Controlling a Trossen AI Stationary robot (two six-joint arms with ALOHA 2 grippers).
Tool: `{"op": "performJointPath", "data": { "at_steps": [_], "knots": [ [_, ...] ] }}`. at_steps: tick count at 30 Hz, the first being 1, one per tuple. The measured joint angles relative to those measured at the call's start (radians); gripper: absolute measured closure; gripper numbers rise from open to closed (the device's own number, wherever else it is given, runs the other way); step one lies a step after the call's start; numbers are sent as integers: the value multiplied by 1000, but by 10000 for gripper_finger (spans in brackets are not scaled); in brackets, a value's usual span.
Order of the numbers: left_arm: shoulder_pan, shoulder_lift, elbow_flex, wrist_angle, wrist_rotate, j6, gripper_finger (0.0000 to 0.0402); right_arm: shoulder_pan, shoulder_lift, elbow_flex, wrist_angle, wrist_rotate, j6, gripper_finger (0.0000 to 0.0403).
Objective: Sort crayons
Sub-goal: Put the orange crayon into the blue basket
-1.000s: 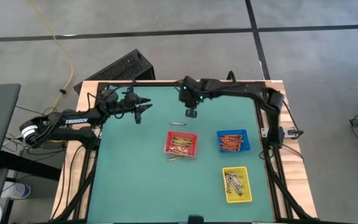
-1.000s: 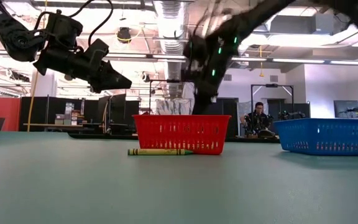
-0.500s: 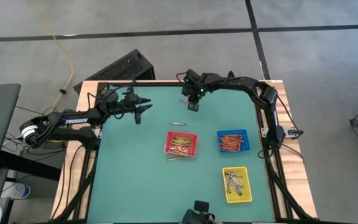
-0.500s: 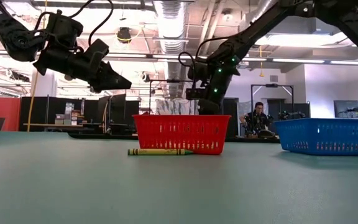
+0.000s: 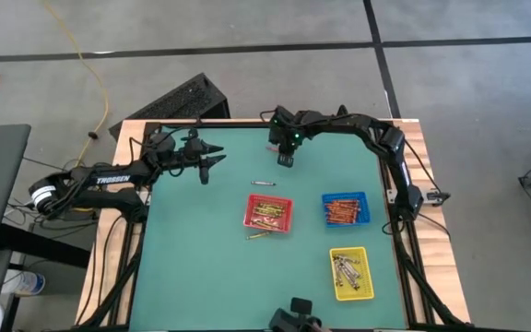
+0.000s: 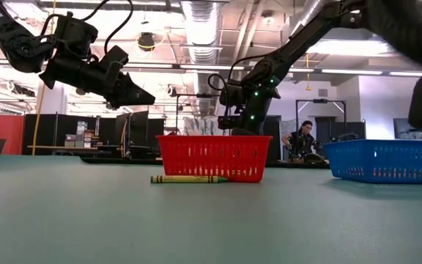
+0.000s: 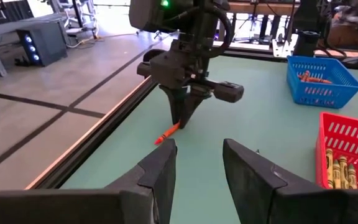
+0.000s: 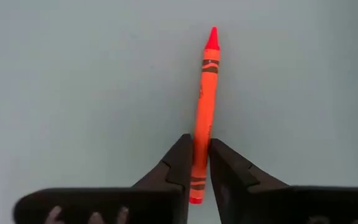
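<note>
I see the yellow tray [image 5: 352,274] nearest, holding grey crayons; next the red tray [image 5: 268,213] with a loose yellowish crayon [image 6: 185,179] just beside it on the bench [image 5: 201,267], blue tray [image 5: 345,210] to its right; a grey crayon [image 5: 263,183] lies farther back; at the far edge the right gripper [image 8: 195,163] is pinched on an orange crayon [image 8: 204,93], fingers nearly together; left gripper [image 7: 197,155] hovers left, fingers apart, holding nothing.

I see even, bright light with only soft shadows on the green surface [image 5: 201,267]. Ceiling lamps [image 6: 357,48] glare above the red tray [image 6: 212,158], and its near foreground looks slightly soft.
</note>
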Motion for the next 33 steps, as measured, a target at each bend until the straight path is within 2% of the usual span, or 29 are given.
{"op": "performJointPath", "data": {
  "at_steps": [5, 10, 18, 22, 26, 30, 33],
  "knots": [
    [0, 0, 0, 0, 0, 0, 281, 1, -26, -3, -9, 7, -2, 392],
    [0, 0, 0, -1, 0, -2, 281, 1, -79, -11, -45, -47, 0, 395],
    [-3, 0, 0, -18, 10, -15, 281, -3, -356, -71, -60, -116, -1, 400],
    [-3, 0, 0, -31, 11, -12, 281, 48, -561, -186, -78, -150, 5, 400],
    [-3, 0, 0, -31, 11, -5, 281, 130, -751, -352, -86, -153, 87, 400],
    [-3, 0, 0, -28, 8, -1, 281, 257, -916, -508, -87, -104, 199, 400],
    [-3, 0, 0, -28, 2, -8, 281, 361, -987, -604, -111, -42, 294, 400]
  ]
}}
